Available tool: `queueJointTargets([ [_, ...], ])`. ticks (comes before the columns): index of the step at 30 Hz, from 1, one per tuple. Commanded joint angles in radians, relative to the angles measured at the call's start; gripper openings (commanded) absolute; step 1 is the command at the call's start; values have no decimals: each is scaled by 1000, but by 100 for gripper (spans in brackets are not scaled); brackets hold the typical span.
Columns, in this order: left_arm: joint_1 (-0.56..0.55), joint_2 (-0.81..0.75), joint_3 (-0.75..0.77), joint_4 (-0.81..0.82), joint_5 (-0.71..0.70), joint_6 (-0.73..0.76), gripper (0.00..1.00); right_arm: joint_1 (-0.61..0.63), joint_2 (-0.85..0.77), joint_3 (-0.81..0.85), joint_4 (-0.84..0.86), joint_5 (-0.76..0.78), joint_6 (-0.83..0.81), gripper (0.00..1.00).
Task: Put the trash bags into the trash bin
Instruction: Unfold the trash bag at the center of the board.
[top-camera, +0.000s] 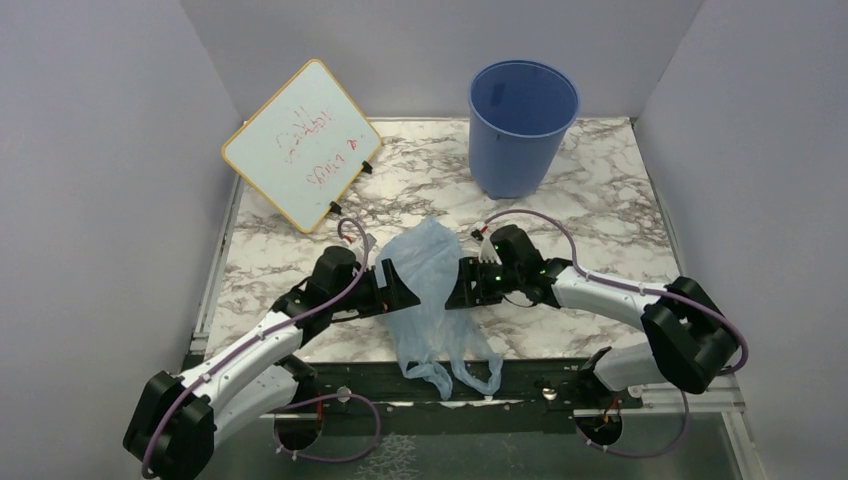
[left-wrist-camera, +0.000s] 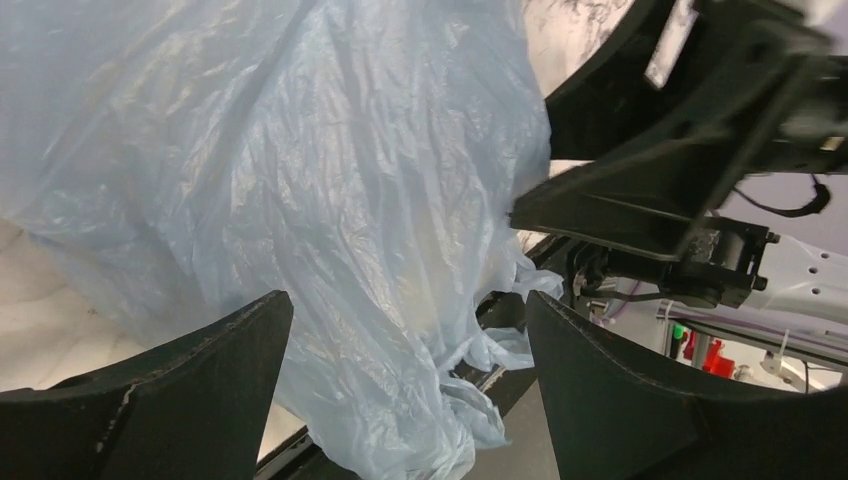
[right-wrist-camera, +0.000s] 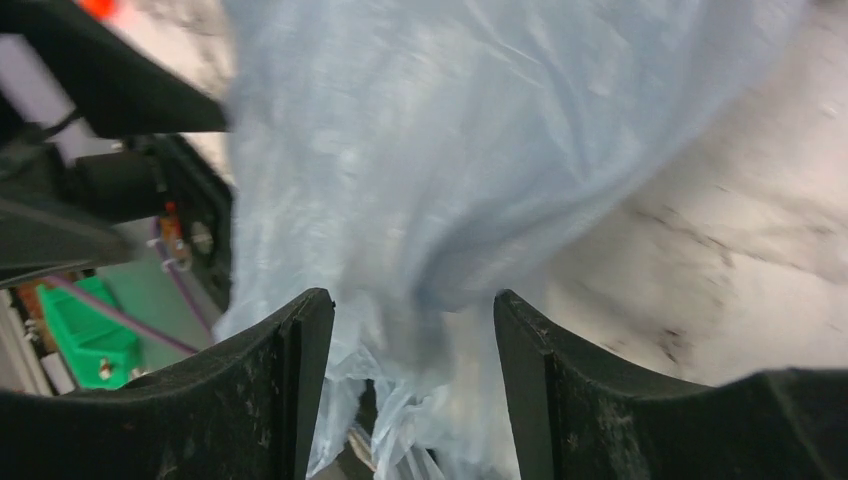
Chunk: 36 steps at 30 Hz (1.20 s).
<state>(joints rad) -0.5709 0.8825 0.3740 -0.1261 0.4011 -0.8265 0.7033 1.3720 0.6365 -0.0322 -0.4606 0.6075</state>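
Your left gripper and right gripper both stand spread around the trash bag, crumpled over the table's near edge, well apart from the far trash bin; it looks light, floppy and slippery, so pinch a gathered fold.

Between the left pincer and the right pincer: the bag, lying on the table. Pincer tips facing each other, close, with only the bag in the middle. Some of the bag in the gap of each pincer, maybe touching the right pincer's fingers, hard to tell in the blur. Bottom end of the bag hanging over the near table edge, closer to the arm bases than both pincers. Well past the right pincer, toward the back wall: the bin, standing up. Well past the left pincer, at the back: the board, tilted, apart from the bin.
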Motion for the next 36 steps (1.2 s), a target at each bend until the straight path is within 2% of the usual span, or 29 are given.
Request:
queueJointTargets([
  [1, -2, -5, 76, -17, -4, 60, 87, -1, 4, 16, -99, 92, -46, 64],
  [4, -3, -29, 62, -31, -33, 56, 87, -1, -33, 8, -76, 89, -39, 57],
  [7, -3, -44, 45, -32, -33, 47, 87, -1, -50, 11, -50, 89, -15, 30],
  [9, -2, -71, 47, -40, -26, 54, 87, -2, -71, 10, -21, 102, 32, 15],
  [11, -3, -109, 54, -50, -28, 71, 89, -2, -123, -1, 6, 195, 83, 3],
  [12, -2, -132, 60, -58, -35, 76, 91, -2, -157, -19, 21, 255, 105, 1],
  [14, -3, -177, 71, -75, -61, 76, 93, -6, -215, -70, 92, 368, 141, 1],
  [16, -2, -205, 72, -85, -87, 69, 96, -44, -233, -83, 66, 408, 178, 1],
  [20, -3, -179, 41, -80, -47, 54, 96, -105, -205, -120, 92, 325, 204, 1],
  [24, -2, -93, -29, 33, 35, 16, 95, -111, -161, -195, 203, 228, 273, 1],
  [27, -4, -63, -78, 116, 27, -14, 95, -112, -156, -229, 242, 210, 307, 1],
  [31, -4, -24, -165, 326, 18, -116, 94, -112, -190, -238, 226, 209, 306, 1],
  [36, -4, 14, -195, 366, -34, -123, 93, -112, -242, -231, 158, 238, 277, 0],
])
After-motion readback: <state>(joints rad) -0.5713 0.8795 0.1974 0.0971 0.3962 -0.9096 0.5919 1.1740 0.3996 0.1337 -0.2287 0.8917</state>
